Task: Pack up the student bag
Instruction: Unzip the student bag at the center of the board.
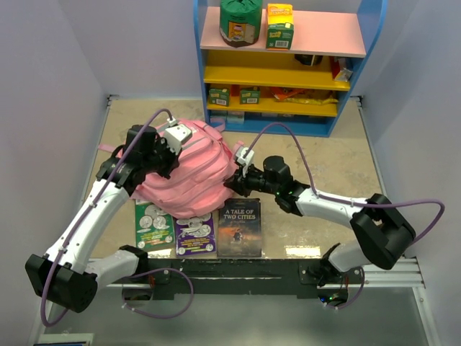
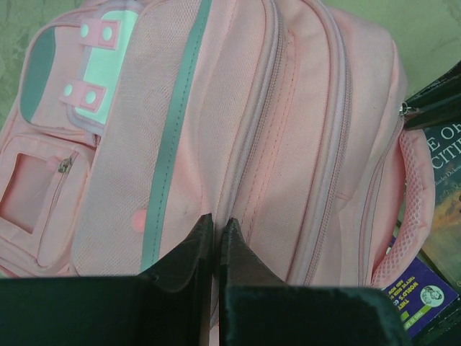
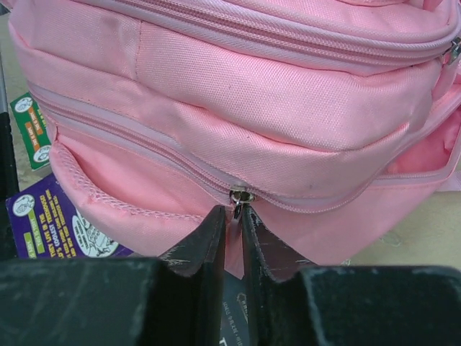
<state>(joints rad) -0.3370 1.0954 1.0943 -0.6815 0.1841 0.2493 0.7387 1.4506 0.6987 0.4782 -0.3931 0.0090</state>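
Note:
The student bag (image 1: 193,173), a soft pink backpack with a pale grey stripe (image 2: 169,151) and a small patch (image 2: 97,65), lies on the left half of the table. My left gripper (image 1: 173,153) rests on its top and is shut, with a thin fold of pink fabric between the fingertips (image 2: 216,225). My right gripper (image 1: 235,177) is at the bag's right side. It is closing on the small metal zipper pull (image 3: 236,207) of the side zip, seen in the right wrist view (image 3: 234,214). That zip looks closed along its visible length.
Three books lie in a row in front of the bag: a green one (image 1: 153,225), a purple one (image 1: 196,235) and a dark "A Tale of Two Cities" (image 1: 240,228); the bag overlaps their far edges. A blue shelf unit (image 1: 281,72) with boxes stands at the back.

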